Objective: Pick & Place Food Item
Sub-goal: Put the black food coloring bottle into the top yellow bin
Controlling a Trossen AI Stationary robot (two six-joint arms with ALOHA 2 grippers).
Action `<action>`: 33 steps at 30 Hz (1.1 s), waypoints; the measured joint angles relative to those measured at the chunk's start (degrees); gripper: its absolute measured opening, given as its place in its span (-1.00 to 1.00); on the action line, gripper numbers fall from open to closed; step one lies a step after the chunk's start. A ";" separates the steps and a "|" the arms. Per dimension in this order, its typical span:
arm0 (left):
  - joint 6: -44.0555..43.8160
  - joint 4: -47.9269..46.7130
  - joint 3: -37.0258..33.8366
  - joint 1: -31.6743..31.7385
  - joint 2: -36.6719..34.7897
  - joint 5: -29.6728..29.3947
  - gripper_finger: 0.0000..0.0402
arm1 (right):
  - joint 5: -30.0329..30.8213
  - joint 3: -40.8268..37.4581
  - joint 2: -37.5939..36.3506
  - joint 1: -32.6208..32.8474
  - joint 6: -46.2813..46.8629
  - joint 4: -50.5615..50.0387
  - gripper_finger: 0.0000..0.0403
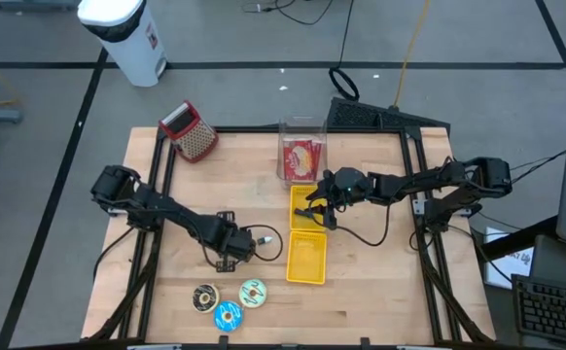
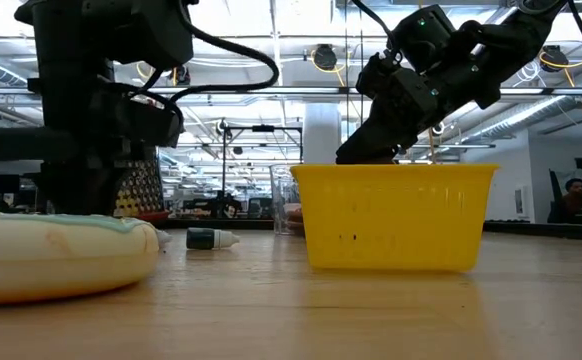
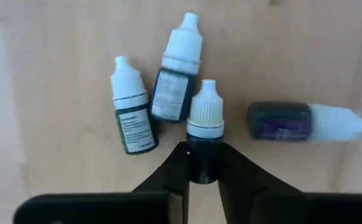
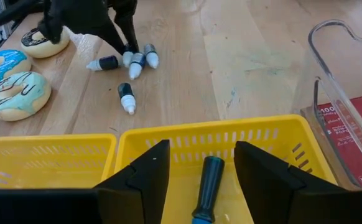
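Observation:
Several small dropper bottles with white caps lie on the wooden table (image 1: pixel 361 292). My left gripper (image 3: pixel 203 149) points down over them, shut on the middle dark bottle (image 3: pixel 204 127). A green-labelled bottle (image 3: pixel 133 115), a blue-labelled one (image 3: pixel 173 84) and a purple one (image 3: pixel 293 121) lie around it. In the high view my left gripper (image 1: pixel 229 251) is left of two yellow baskets (image 1: pixel 306 258). My right gripper (image 4: pixel 199 165) hangs open above the far basket (image 4: pixel 187 140), over a teal-handled tool (image 4: pixel 207 180). My left gripper pinches the dark bottle's body (image 3: pixel 203 163), at the end away from the cap, between its two fingers (image 3: pixel 234 168). The fingers come from above, pointing down, and lie across the bottle. The bottle lies flat among the others, cap pointing away.
Three iced donuts (image 1: pixel 228 303) lie near the table's front edge, one close to the low camera (image 2: pixel 51 255). A clear container (image 1: pixel 302 151) with a red packet stands behind the baskets. A grater (image 1: pixel 192 133) sits at the far left. A white bin (image 1: pixel 127 34) stands beyond the table.

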 joint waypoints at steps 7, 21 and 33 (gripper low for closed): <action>-1.72 -5.34 5.83 -1.18 -5.91 -19.28 -0.72 | -0.01 0.00 0.00 0.36 3.67 5.76 -0.17; 26.71 25.36 12.46 -0.85 -5.14 -34.90 -0.74 | 0.01 0.00 -0.02 6.13 7.74 19.37 -0.15; 31.25 31.85 12.59 0.22 -1.47 -37.70 -0.74 | 1.14 0.00 1.60 6.73 9.18 23.92 0.20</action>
